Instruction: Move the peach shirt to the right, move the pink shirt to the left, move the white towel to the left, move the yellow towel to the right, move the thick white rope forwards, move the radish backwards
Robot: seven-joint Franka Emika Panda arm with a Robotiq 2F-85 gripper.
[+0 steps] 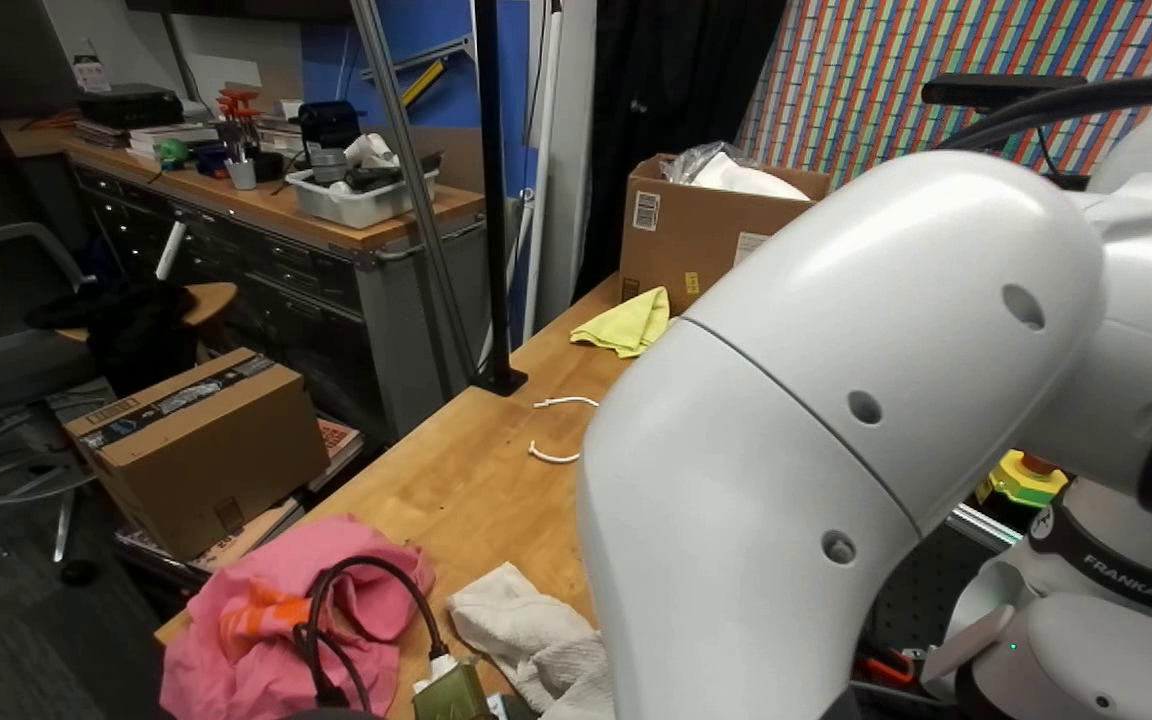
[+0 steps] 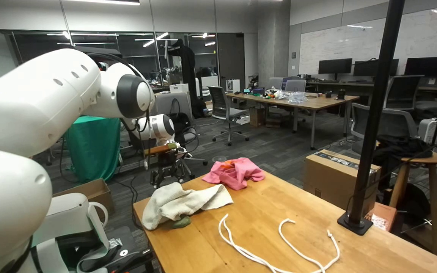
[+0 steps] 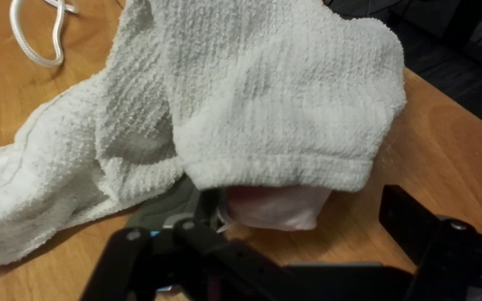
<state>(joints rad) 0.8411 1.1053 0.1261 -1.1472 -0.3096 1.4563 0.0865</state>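
A: In an exterior view, what is lying where?
B: The pink shirt [image 1: 286,600] is lying bunched up at the near end of the tabletop [image 1: 456,480]; the white towel [image 1: 531,635] is lying just beside it, partly hidden by the arm [image 1: 766,400]. The yellow towel [image 1: 626,322] is resting at the far end, just beside a cardboard box [image 1: 696,240]. Two ends of the thick white rope [image 1: 558,460] are showing between the towels.
A: Where is the rope running?
B: In an exterior view it is curving loosely over the tabletop, an end lying near the white towel. The pink shirt is sitting behind that towel. A dark green thing [image 2: 181,223] is sticking out from under the towel; too little is showing to tell what.
A: And the pincer [image 3: 300,202]?
B: In the wrist view it is standing wide, fingers well apart. The white towel's hem is crossing just ahead of them. A pale pink thing [image 3: 280,211] with a red patch is peeking out from under the hem, between the fingers; identity isn't showing. A loop of rope is lying past the towel.
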